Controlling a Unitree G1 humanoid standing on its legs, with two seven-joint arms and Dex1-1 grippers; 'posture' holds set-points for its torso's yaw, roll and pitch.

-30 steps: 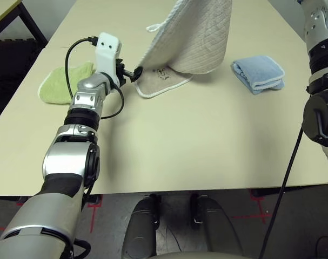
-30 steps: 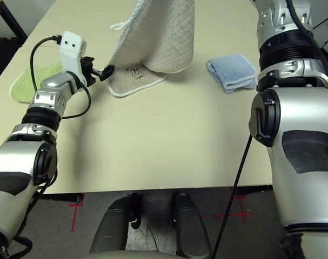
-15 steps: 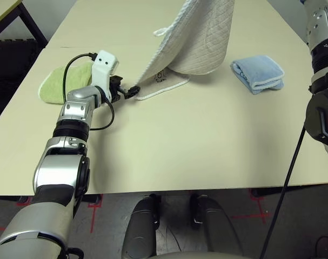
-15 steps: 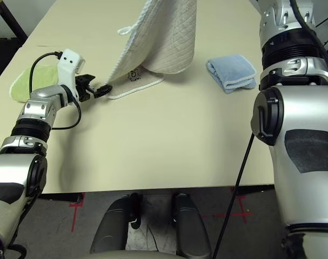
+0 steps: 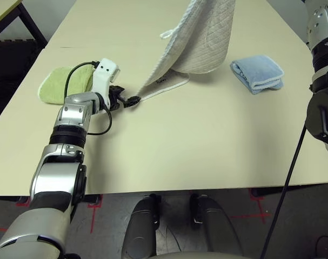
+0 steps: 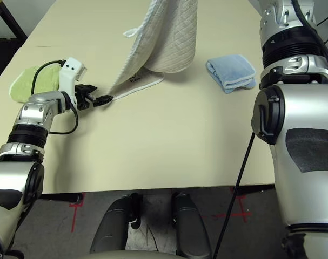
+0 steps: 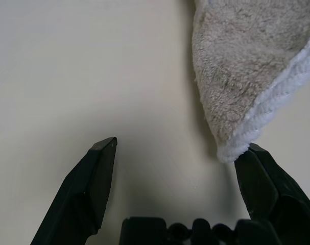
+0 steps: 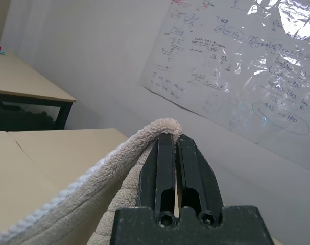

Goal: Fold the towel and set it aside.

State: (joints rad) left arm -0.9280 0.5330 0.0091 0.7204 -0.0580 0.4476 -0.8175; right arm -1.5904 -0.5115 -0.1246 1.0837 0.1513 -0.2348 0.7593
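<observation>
Nearest, left arm [image 5: 66, 140]: stretched forward over the table [image 5: 207, 140], low above its surface. Left gripper [image 7: 177, 153]: jaws spread wide, nothing between them; one fingertip [image 7: 254, 153] just beside the lowest corner of the towel [image 5: 199, 38], contact not discernible, the other finger [image 7: 101, 168] well apart over bare tabletop.

Towel: hung from above, draped in a loose fold, quilted side outward, white stitched edging along its borders; lower corner trailed on the table just beside the left gripper, remaining cloth lifted clear. White loop [image 5: 166, 35] stuck out from the left edge, partway up. Terry underside and thick white edging seen close in the left wrist view.

Right arm [image 6: 293, 108]: raised high at the right. Right gripper [image 8: 176, 145]: jaws pressed together on the upper edge of the towel, cloth folded over the fingertips and fallen away to one side.

Green towel [image 5: 64, 83]: flat on the table, behind the left gripper's white camera housing [image 5: 104, 75], to the left of the hanging towel. Blue towel [image 5: 258, 73]: folded, on the table to the right of the hanging towel, apart from it.

Farthest, in the right wrist view: a second table [image 8: 27, 89] and a wall with a written-over sheet [image 8: 246, 66].
</observation>
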